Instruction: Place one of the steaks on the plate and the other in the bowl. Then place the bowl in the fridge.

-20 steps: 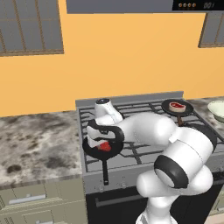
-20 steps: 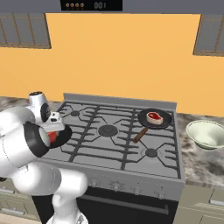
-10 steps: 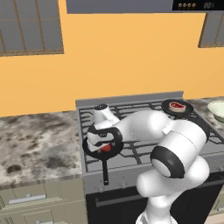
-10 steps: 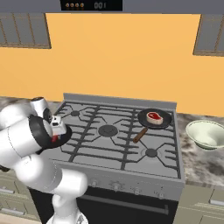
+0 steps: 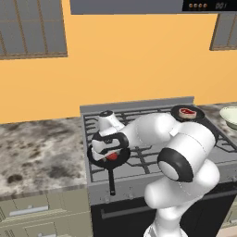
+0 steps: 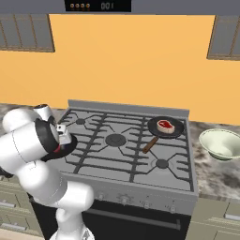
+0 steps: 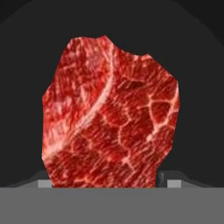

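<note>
The gripper (image 5: 110, 153) reaches down into the front-left black pan (image 5: 121, 156), its fingertips (image 7: 174, 183) spread either side of the near steak (image 7: 109, 116), grip not discernible, while the second steak (image 6: 164, 124) lies in the rear pan (image 6: 177, 131) beside the bowl (image 6: 221, 143).

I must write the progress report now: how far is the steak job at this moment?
Done: nothing; the far steak lies in its pan and the bowl stands empty on the counter. In hand: the gripper is down over the near pan, jaws either side of the near steak. Left: both placements and the fridge.
</note>
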Tool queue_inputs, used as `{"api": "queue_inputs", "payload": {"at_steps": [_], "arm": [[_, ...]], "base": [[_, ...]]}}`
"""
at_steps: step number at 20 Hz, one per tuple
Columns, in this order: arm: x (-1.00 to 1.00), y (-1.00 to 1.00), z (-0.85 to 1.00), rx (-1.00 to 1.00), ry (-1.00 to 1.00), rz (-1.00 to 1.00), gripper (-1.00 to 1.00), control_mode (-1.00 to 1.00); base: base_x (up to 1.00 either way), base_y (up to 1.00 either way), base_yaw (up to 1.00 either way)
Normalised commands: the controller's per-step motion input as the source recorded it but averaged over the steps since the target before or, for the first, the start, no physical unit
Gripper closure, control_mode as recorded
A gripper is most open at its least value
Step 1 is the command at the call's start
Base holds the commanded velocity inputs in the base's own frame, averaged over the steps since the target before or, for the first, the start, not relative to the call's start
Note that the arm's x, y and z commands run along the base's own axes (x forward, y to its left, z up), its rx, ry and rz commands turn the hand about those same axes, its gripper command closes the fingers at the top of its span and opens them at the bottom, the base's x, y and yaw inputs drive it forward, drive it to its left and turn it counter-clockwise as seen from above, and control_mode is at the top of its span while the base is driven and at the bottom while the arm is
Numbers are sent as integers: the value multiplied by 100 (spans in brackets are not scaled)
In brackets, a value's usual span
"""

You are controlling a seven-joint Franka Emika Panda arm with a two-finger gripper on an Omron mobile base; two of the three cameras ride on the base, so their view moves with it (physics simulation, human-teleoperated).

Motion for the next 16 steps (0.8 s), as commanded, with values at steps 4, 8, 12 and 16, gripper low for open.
{"api": "queue_inputs", "payload": {"at_steps": [4,8,12,16], "arm": [[0,0,-2,0,0,0,100,-100],[0,0,0,0,0,0,100,-100],[-18,-16,33,0,-4,-12,100,-100],[-33,-34,100,0,-4,-33,100,-100]], "base": [[0,0,0],[0,0,0],[0,0,0],[0,0,0]]}}
